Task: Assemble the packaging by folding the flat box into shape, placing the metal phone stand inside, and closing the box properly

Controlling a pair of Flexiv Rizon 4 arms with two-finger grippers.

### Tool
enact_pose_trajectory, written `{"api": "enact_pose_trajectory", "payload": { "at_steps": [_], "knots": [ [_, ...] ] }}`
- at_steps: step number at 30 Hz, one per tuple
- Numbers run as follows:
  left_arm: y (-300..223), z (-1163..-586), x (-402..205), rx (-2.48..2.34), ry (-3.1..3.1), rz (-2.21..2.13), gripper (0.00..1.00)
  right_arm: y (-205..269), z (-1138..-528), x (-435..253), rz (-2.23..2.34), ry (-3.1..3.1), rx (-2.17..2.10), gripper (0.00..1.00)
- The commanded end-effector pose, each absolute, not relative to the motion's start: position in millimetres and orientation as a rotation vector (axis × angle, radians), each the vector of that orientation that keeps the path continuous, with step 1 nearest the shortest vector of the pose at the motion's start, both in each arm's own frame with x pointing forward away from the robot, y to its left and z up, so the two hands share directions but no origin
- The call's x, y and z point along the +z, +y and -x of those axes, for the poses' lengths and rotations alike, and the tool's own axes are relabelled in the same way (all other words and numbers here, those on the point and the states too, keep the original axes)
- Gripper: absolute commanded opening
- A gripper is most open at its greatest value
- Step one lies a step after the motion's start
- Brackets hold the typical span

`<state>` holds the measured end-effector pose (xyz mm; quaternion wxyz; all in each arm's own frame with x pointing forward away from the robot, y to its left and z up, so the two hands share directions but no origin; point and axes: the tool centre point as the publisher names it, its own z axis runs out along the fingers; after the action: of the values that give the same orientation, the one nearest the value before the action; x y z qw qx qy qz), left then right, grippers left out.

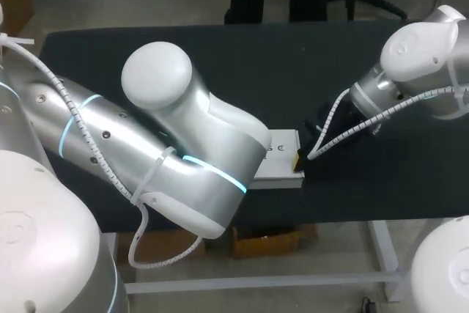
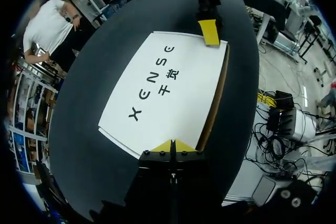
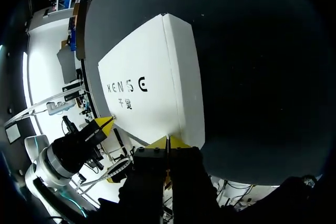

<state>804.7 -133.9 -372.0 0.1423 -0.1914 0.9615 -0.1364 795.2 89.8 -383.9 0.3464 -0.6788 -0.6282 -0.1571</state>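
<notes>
left gripper (image 2: 171, 146): tips pressed together, at one edge of white box (image 2: 168, 85) | right gripper (image 3: 167, 142): tips together, at opposite edge | box printed-face up on black table (image 1: 220, 56)

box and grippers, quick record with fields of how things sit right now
box: white box, printed face up, on the black table
left gripper: fingers shut, tips at one end of the box
right gripper: fingers shut, tips at the opposite end
phone stand: not visible in any view
</notes>
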Motion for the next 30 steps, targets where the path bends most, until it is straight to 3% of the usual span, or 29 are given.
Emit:
{"api": "enact_pose_trajectory", "payload": {
  "at_steps": [1,15,30],
  "knots": [
    [-133.6,-801.2,-379.2,-0.415,2.766,0.559,0.0,89.4,-796.9,-390.8,1.757,-1.625,-0.4,0.0],
    [-136.2,-794.2,-358.2,-0.463,2.706,0.527,0.0,88.6,-788.5,-373.6,1.757,-1.658,-0.454,0.0],
    [-136.8,-802.5,-383.9,-0.452,2.752,0.575,0.0,90.0,-792.1,-392.6,1.76,-1.631,-0.408,0.0]
  ]
}}
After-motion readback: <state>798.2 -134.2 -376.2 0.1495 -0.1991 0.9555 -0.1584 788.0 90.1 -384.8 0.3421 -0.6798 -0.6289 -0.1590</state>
